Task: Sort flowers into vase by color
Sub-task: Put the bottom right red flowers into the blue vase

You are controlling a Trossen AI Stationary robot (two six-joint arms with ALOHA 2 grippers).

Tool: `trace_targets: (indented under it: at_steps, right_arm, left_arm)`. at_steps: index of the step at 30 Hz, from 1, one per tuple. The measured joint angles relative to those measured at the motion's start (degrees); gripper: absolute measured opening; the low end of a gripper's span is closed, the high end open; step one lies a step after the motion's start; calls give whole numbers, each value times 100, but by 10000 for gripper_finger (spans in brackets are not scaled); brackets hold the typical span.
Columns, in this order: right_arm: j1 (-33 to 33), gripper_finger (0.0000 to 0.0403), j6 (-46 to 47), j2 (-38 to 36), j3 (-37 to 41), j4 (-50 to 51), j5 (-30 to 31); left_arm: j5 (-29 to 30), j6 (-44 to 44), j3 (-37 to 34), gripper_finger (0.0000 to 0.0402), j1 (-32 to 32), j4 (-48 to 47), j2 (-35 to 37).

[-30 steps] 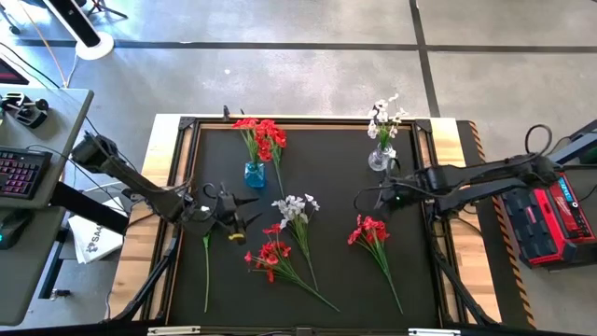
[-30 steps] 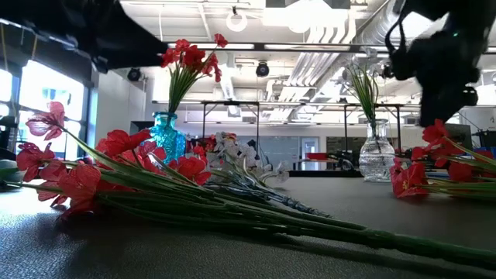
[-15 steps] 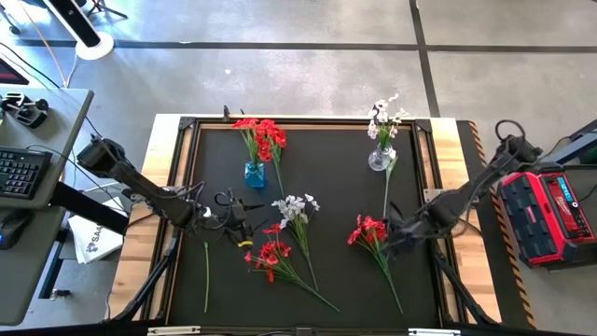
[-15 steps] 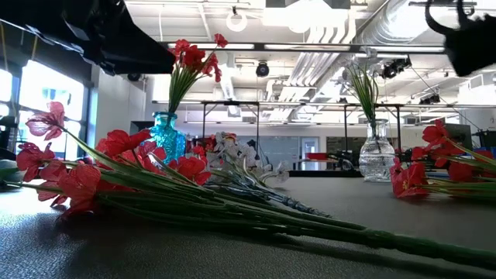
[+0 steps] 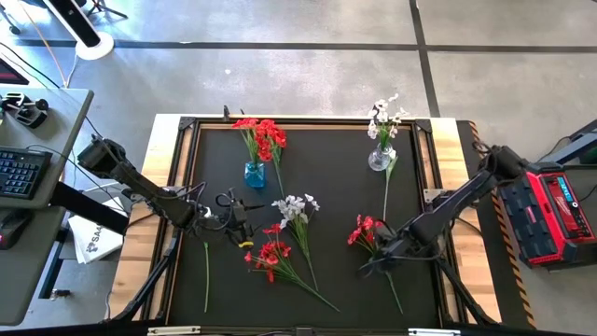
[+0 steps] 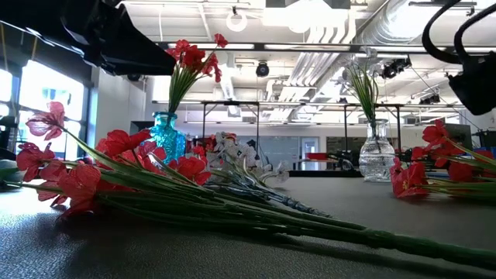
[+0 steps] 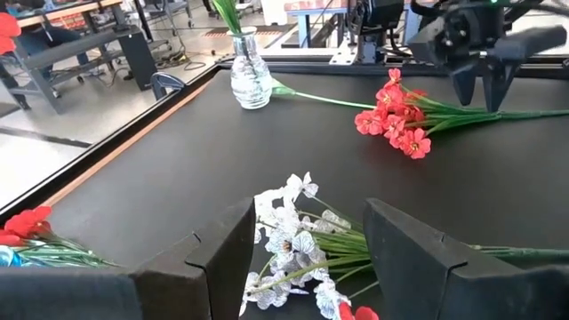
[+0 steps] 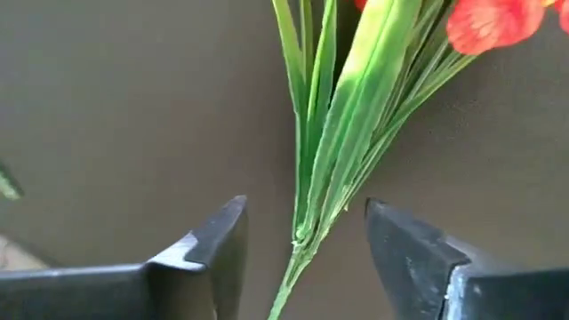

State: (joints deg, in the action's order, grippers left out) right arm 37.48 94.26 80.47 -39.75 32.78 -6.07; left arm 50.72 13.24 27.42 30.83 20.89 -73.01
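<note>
Now the right gripper (image 5: 373, 259) is hanging low over the stem of a red sprig (image 5: 370, 231) near the table's (image 5: 410, 140) right front, fingers (image 8: 206, 258) apart w/ the stem between them, not clamped. A sec ago it was up by the clear glass vase (image 5: 379, 159) at the back right; it has swung toward the front since. The left gripper (image 5: 244, 222), jaws apart, has shifted a little toward the centre and is now hovering beside a white sprig (image 5: 297, 209) mid-table, holding nothing.

Table top is looking like matte black, slightly grainy mat w/ a pale wood border. Sprigs are looking like plastic: thin green stems, blade-like leaves, small petal clusters. Another red sprig (image 5: 272, 254) is lying toward the front centre, a bare green stem (image 5: 206, 275) near the front left.

Blue glass vase (image 5: 254, 175) at the back left is holding red blossoms (image 5: 261, 133). The clear vase, rounded w/ a narrow neck, is holding white blossoms (image 5: 384, 119); one green stem (image 5: 386, 191) is lying just in front of it.
</note>
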Motion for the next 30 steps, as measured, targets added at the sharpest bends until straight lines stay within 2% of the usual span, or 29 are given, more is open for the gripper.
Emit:
trace_targets:
  at_steps: [12, 21, 24, 30]
  right_arm:
    - [-25, 113, -323, 1145, -668, 304, 152]
    - [-28, 12, -1049, 1278, -836, 257, 349]
    - [-12, 8, -1358, 1263, -813, 2, 690]
    - [-21, 3, -2424, 955, -805, -926, 2190]
  left_arm:
    - [0, 157, 0, 197, 0, 4, 0]
    - [0, 157, 0, 197, 0, 13, 0]
    - [-1, 157, 0, 197, 0, 10, 0]
    - [-68, 157, 0, 197, 0, 2, 0]
